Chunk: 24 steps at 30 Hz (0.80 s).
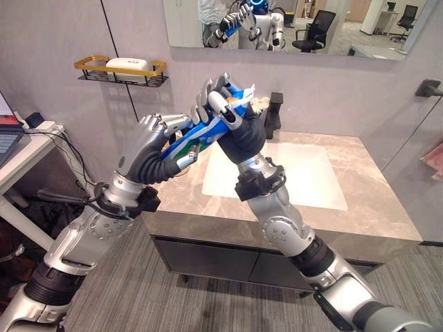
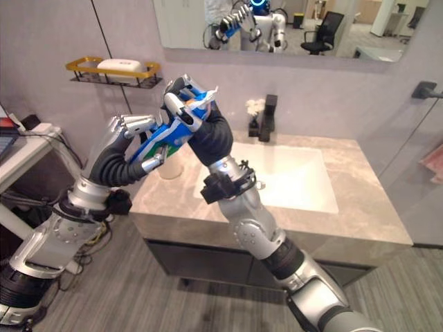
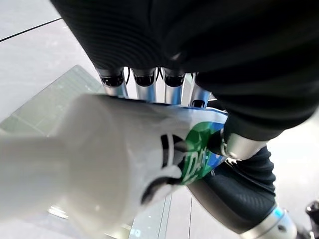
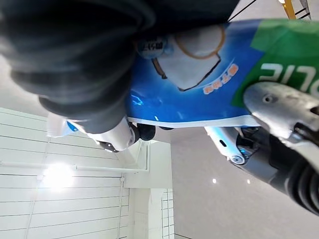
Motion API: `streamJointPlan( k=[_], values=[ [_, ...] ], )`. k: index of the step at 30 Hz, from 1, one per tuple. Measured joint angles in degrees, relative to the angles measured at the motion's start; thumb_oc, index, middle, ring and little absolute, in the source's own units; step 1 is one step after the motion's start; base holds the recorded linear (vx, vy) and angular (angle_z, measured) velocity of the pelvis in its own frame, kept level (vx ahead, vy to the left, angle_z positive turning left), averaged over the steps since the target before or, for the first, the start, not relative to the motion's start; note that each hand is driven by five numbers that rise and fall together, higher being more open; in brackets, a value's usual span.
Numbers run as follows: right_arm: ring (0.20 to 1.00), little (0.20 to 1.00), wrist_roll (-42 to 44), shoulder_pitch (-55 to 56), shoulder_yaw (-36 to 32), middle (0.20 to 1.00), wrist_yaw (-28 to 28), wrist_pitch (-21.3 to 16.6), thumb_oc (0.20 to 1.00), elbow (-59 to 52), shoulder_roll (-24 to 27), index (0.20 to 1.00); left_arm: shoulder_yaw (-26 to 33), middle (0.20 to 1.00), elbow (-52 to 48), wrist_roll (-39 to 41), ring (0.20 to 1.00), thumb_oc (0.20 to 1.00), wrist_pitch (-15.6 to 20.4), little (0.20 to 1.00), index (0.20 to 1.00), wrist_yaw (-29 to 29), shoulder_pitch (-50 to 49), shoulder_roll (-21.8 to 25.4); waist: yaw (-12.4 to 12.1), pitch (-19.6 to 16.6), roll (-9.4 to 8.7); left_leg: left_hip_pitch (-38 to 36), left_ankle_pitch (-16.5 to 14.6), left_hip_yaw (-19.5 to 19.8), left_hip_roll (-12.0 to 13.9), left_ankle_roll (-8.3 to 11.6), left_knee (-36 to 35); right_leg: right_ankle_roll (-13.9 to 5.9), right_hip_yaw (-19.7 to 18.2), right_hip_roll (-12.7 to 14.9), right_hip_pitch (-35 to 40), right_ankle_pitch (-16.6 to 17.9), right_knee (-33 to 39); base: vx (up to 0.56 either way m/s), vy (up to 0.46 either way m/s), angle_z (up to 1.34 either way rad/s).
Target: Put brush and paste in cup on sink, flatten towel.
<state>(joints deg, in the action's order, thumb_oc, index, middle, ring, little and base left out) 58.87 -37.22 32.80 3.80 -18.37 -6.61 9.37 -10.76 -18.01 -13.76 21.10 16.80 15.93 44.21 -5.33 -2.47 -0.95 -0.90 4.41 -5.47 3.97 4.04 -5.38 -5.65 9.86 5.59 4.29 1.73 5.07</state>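
Paste tube (image 1: 201, 133) is held in the air above the worktop's (image 1: 332, 220) left edge, both hands curled round it. Its long axis slants from the left hand (image 1: 154, 138), low, up to the right hand (image 1: 223, 102). The cup (image 2: 170, 166) stands below, just behind the left hand, which is nearer it.

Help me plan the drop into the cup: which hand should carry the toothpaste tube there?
Probably the right. The left hand grips the blue-and-green toothpaste tube by its lower end, nearer the translucent cup; the right hand clasps its upper end.
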Motion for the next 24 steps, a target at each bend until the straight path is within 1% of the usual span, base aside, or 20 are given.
streamJointPlan(
  k=[2,3,4,5,7,8,9,10,11,12,15,16,17,19,22,24],
  values=[
    [0.2,0.2,-0.1,0.0,0.1,0.2,0.0,0.1,0.2,0.0,-0.3,0.2,0.0,0.2,0.0,0.9,0.2,0.2,0.0,0.2,0.2,0.0,-0.4,-0.2,0.0,0.0,-0.02,0.0,0.0,0.0,0.0,0.0,0.0,0.0,0.0,0.0,0.0,0.0,0.0,0.0,0.0,0.0],
    [0.2,0.2,-0.1,0.0,0.1,0.2,0.0,0.1,0.2,0.0,-0.5,0.2,0.0,0.395,0.0,1.3,0.395,0.395,0.0,0.395,0.395,0.0,-0.4,-0.2,0.0,0.0,-0.03,0.0,0.0,0.0,0.0,0.0,0.0,0.0,0.0,0.0,0.0,0.0,0.0,0.0,0.0,0.0],
    [0.2,0.2,-0.1,0.1,0.0,0.2,-0.1,0.0,0.2,0.0,-0.8,0.2,0.0,0.435,0.1,1.9,0.435,0.435,0.0,0.435,0.435,0.0,-0.4,-0.3,0.0,0.0,-0.03,0.0,0.0,0.0,0.0,0.0,0.0,0.0,0.0,0.0,0.0,0.0,0.0,0.0,0.0,0.0],
    [0.2,0.2,-0.1,0.3,-0.1,0.2,-0.1,0.0,0.2,0.0,-0.9,0.2,0.1,0.809,0.4,2.7,0.809,0.809,-0.1,0.809,0.809,0.2,-0.5,-0.8,-0.1,0.0,-0.03,0.0,0.0,0.1,0.0,0.0,0.0,0.0,0.1,0.0,0.1,0.0,0.0,0.0,0.0,0.0],
    [0.2,0.2,-0.2,1.2,-0.1,0.2,-0.8,-0.1,0.2,0.0,-1.2,0.2,0.7,1.0,1.5,4.4,1.0,1.0,-0.9,1.0,1.0,0.4,-1.0,-2.6,-0.1,0.0,-0.08,0.0,0.0,0.1,0.0,-0.01,0.0,0.01,0.1,0.0,0.3,0.0,0.0,0.0,0.0,0.0],
    [0.2,0.2,-0.2,1.5,0.0,0.2,-1.2,0.0,0.2,0.1,-1.4,0.2,1.0,1.0,1.7,5.0,1.0,1.0,-1.4,1.0,1.0,0.5,-1.3,-2.9,-0.1,0.0,-0.1,0.0,0.0,0.2,0.0,-0.01,0.0,0.01,0.2,0.0,0.3,0.0,0.0,0.0,0.0,0.0],
    [0.2,0.2,-0.5,2.0,0.0,0.2,-1.4,-0.1,0.2,-0.1,-1.6,0.2,0.7,1.0,0.3,4.9,1.0,1.0,-2.5,1.0,1.0,0.8,-2.7,-5.6,-0.1,0.0,-0.16,0.0,0.0,0.2,-0.1,-0.01,0.0,0.0,0.2,0.0,0.4,0.0,0.0,0.0,-0.004,0.05],
    [0.2,0.2,-1.3,2.5,-0.1,0.2,-1.7,-0.3,0.2,-0.2,-1.6,0.2,0.3,1.0,-1.5,4.8,1.0,1.0,-2.9,1.0,1.0,1.4,-4.7,-8.7,-0.1,0.0,-0.16,0.0,0.0,0.4,-0.2,-0.03,0.0,-0.01,0.4,0.2,0.5,0.0,0.0,-0.01,-0.001,0.06],
    [0.2,0.2,-1.5,2.6,-0.1,0.2,-2.4,-0.3,0.2,-0.1,-1.4,0.2,-1.3,1.0,-2.8,4.4,1.0,1.0,-2.8,1.0,1.0,1.2,-6.8,-10.5,-0.2,0.0,-0.4,0.0,0.0,0.5,-0.2,-0.03,0.0,-0.01,0.5,0.2,0.5,0.0,0.0,-0.01,0.0,0.07],
    [0.2,0.2,-1.9,2.6,-0.2,0.2,-3.3,-0.3,0.2,-0.1,-0.9,0.2,-1.8,1.0,-3.3,3.6,1.0,1.0,-2.9,1.0,1.0,0.4,-9.3,-10.3,-0.4,0.2,-0.72,0.1,0.0,0.7,-0.1,0.0,0.0,0.0,0.7,0.0,0.6,0.0,0.0,-0.01,0.0,0.08],
    [0.2,0.2,-3.6,3.0,-1.7,0.2,-5.2,-0.7,0.2,-0.1,-1.0,0.2,-1.7,1.0,-3.1,3.6,1.0,1.0,-3.4,1.0,1.0,0.2,-12.7,-8.4,-0.5,0.3,-0.88,0.4,0.0,1.9,-0.1,0.09,0.0,0.05,2.0,0.0,0.9,-0.4,0.2,0.0,0.005,0.22],
    [0.2,0.2,-3.8,3.0,-2.4,0.2,-6.1,-1.3,0.2,0.0,-1.0,0.2,-1.1,1.0,-2.5,4.1,1.0,1.0,-3.4,1.0,1.0,0.3,-14.0,-8.5,-1.7,0.3,-0.85,0.9,0.0,2.5,-0.2,0.29,0.0,0.04,2.5,0.0,0.7,-0.4,0.2,-0.02,0.004,0.29],
    [0.2,0.2,-4.0,3.0,-2.8,0.2,-6.5,-1.7,0.2,0.1,-0.9,0.2,-1.1,1.0,-1.3,4.8,1.0,1.0,-3.5,1.0,1.0,0.3,-14.9,-8.6,-1.7,0.5,-0.93,1.2,0.1,3.2,-0.3,0.39,0.0,0.03,3.3,0.1,0.8,-0.5,0.2,-0.01,0.001,0.27],
    [0.2,0.2,-5.5,3.0,-3.4,0.2,-7.5,-1.7,0.2,0.2,-0.2,0.2,-0.8,1.0,-0.6,7.4,1.0,1.0,-3.8,1.0,1.0,0.3,-18.6,-8.5,-3.4,0.9,-1.5,1.6,0.3,3.6,-0.5,0.22,0.0,-0.1,3.8,0.2,0.7,-0.7,0.1,-0.02,-0.006,0.21],
    [0.2,0.2,-8.1,2.7,-7.8,0.2,-9.4,-2.0,0.2,0.2,1.8,0.2,0.2,1.0,1.8,12.3,1.0,1.0,-3.5,1.0,1.0,-1.3,-23.2,-9.2,-4.3,1.6,-2.09,3.3,0.9,6.8,-1.1,0.19,0.0,-0.26,6.8,0.4,0.8,-1.1,0.4,0.0,-0.003,0.48],
    [0.2,0.2,-9.5,2.4,-11.7,0.2,-10.9,-2.2,0.2,0.5,3.4,0.2,2.3,1.0,2.4,16.1,1.0,1.0,-3.5,1.0,1.0,-2.8,-27.7,-8.0,-7.5,2.6,-2.71,3.8,0.9,7.5,-1.2,0.11,0.0,-0.21,7.8,0.4,0.7,-1.4,0.5,0.01,-0.002,0.33]
  ],
)
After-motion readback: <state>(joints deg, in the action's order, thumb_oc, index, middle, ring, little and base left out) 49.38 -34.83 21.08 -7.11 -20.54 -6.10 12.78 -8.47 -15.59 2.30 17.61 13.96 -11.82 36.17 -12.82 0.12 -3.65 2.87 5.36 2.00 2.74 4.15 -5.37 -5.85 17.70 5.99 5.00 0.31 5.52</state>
